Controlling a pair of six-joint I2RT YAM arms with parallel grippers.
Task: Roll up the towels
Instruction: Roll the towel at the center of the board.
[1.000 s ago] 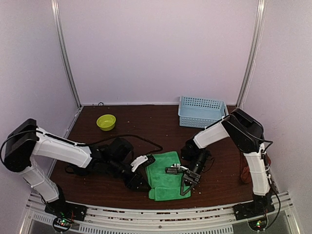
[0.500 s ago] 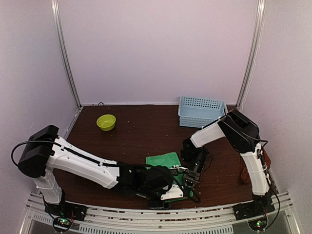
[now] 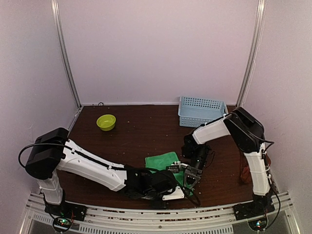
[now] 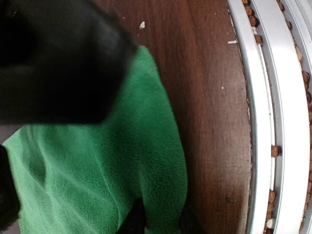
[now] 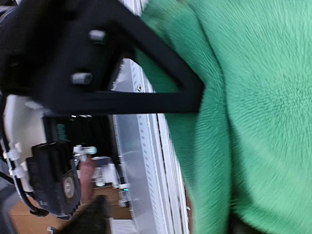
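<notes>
The bright green towel (image 3: 163, 162) lies bunched near the table's front edge, its near part hidden under both grippers. My left gripper (image 3: 173, 192) reaches in low from the left along the front edge. In the left wrist view its two dark fingertips (image 4: 134, 219) pinch a fold of the green towel (image 4: 97, 165). My right gripper (image 3: 188, 176) hangs over the towel's right near corner. Its jaws stand wide apart in the right wrist view, beside the green towel (image 5: 253, 97). The rust towel (image 3: 245, 173) lies crumpled at the far right, behind the right arm.
A light-blue basket (image 3: 201, 111) stands at the back right and a yellow-green bowl (image 3: 106, 122) at the back left. The metal rail (image 4: 273, 97) of the table's front edge runs close beside the left gripper. The black body of the left gripper (image 5: 97, 58) crosses the right wrist view.
The left arm swung from the towel's left side round to its near edge and closed on the cloth. The right gripper opened, letting go of the towel, which now lies shorter.
</notes>
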